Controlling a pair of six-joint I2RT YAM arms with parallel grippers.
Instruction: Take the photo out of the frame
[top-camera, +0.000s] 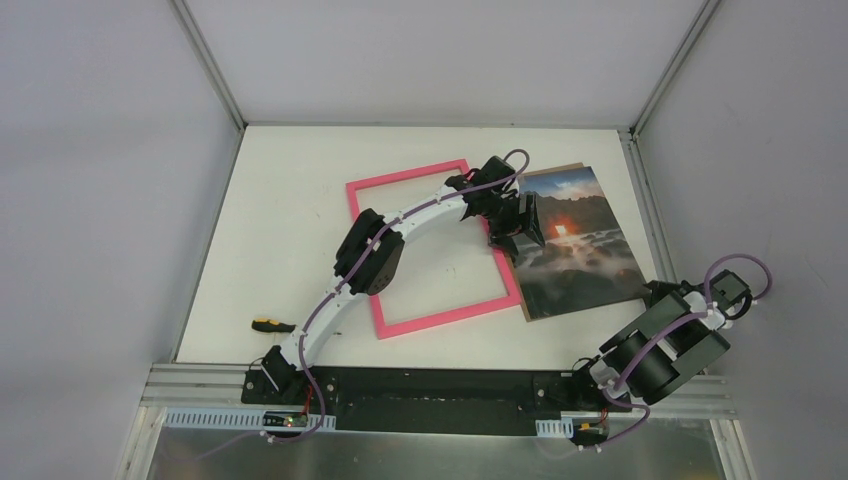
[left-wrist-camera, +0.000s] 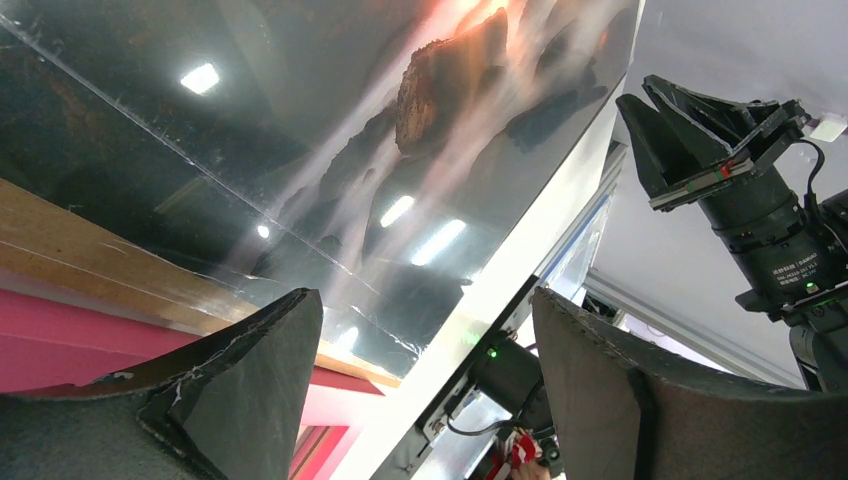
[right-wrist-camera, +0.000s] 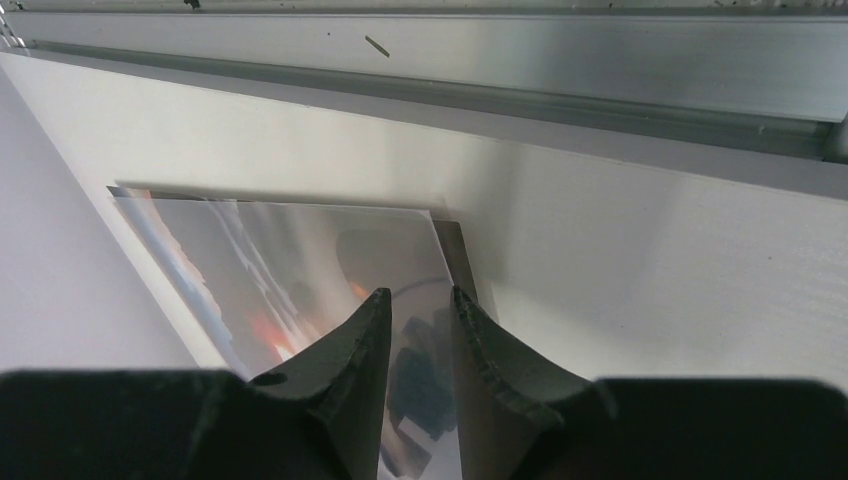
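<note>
Photo (top-camera: 578, 252) lies flat near the worktop's (top-camera: 290, 200) right edge, outside the pink frame (top-camera: 445, 315) and just beside its right bar. Left gripper (top-camera: 518, 230) hangs over the photo's left edge, jaws spread wide. Right gripper (right-wrist-camera: 418, 295), over the photo's near right corner, has only a narrow gap between its fingers and pinches nothing.

OP: Where's room?
ENG: You get bare table (top-camera: 290, 220) left of the frame (top-camera: 445, 315); only the screwdriver (top-camera: 270, 325) lies by the near edge. Left arm (top-camera: 368, 252) spans the frame opening. Right arm (top-camera: 660, 355) crowds the photo (top-camera: 585, 270) at its near-right corner, side wall (top-camera: 760, 200) close behind.
</note>
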